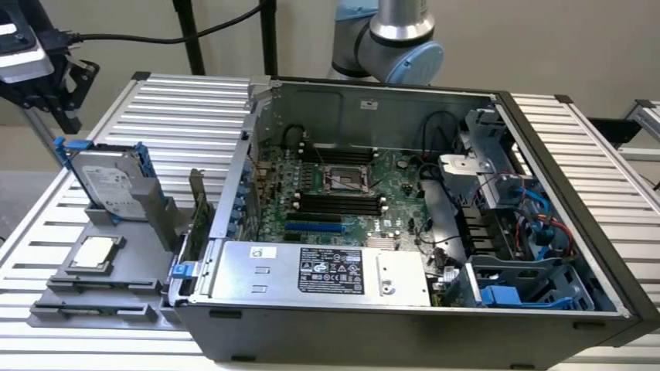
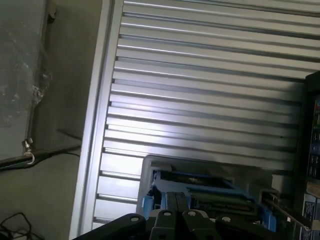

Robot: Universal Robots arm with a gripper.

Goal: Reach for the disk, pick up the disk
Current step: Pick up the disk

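The disk (image 1: 108, 182) is a silver-grey hard drive with a white label and blue side rails. It stands on edge in a grey holder (image 1: 134, 212) at the exterior view's left, beside the computer case. My gripper (image 1: 64, 108) hangs above and slightly to the left of the disk, apart from it, with nothing in it. In the wrist view the two dark fingers (image 2: 171, 202) are pressed together, shut, and the disk's (image 2: 200, 192) blue-framed top edge lies just beyond them.
The open computer case (image 1: 577, 309) takes up the middle and right of the ribbed aluminium table (image 1: 185, 108). A silver box with a black label (image 1: 330, 270) sits at its front. A small square chip on a grey tray (image 1: 95, 253) lies in front of the disk holder.
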